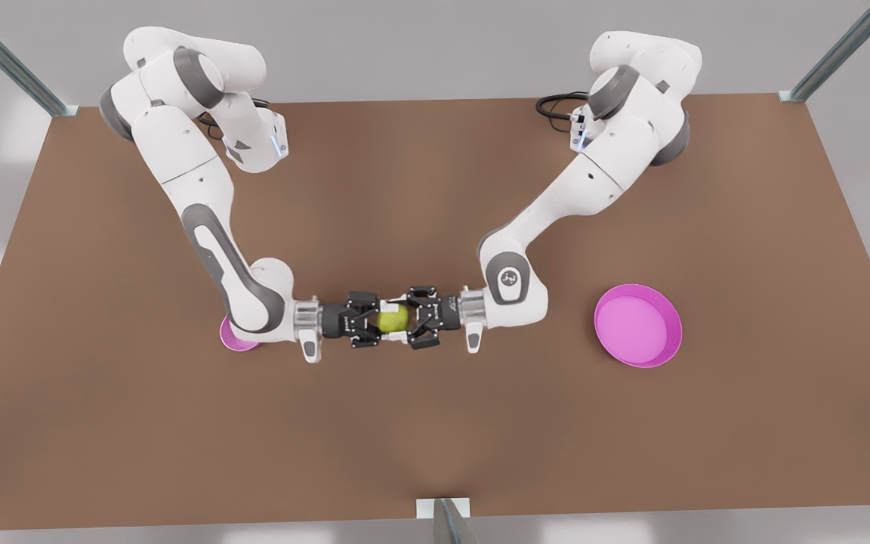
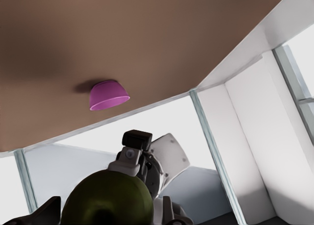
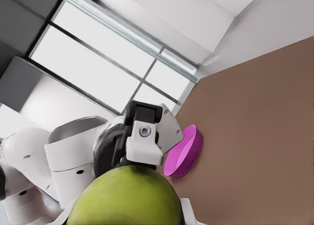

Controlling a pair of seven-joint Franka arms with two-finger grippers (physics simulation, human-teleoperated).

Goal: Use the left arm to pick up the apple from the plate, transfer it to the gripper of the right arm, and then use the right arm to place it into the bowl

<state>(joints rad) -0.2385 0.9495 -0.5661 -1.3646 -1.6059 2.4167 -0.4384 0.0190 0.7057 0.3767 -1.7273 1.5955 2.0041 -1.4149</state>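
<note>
Right now the apple [image 1: 393, 319] hangs in the air above the brown surface [image 1: 435, 423], caught between the two end effectors, which face each other tip to tip.

The left end effector [image 1: 406, 319] comes at the apple from the front view's right. It is clamped on the fruit: in the right wrist view one of its fingers [image 3: 143, 151] lies flat against the apple [image 3: 125, 198]. The right end effector [image 1: 381, 320] meets the apple from the front view's left and reaches around it. I cannot tell whether it has closed on the apple. The left wrist view shows the apple [image 2: 105, 200] close up and in shadow, with the right arm's wrist just past it.

The plate [image 1: 635, 321] sits on the surface well apart from the apple, toward the front view's right and beyond the left arm's wrist. Its pink floor lies bare. In the right wrist view it appears behind the apple, seen edge-on [image 3: 185, 154].

The bowl [image 1: 235, 340] stands on the other side of the apple, toward the front view's left, mostly covered by the right arm's forearm. The left wrist view shows its outer wall [image 2: 109, 95], so its inside cannot be judged.
</note>
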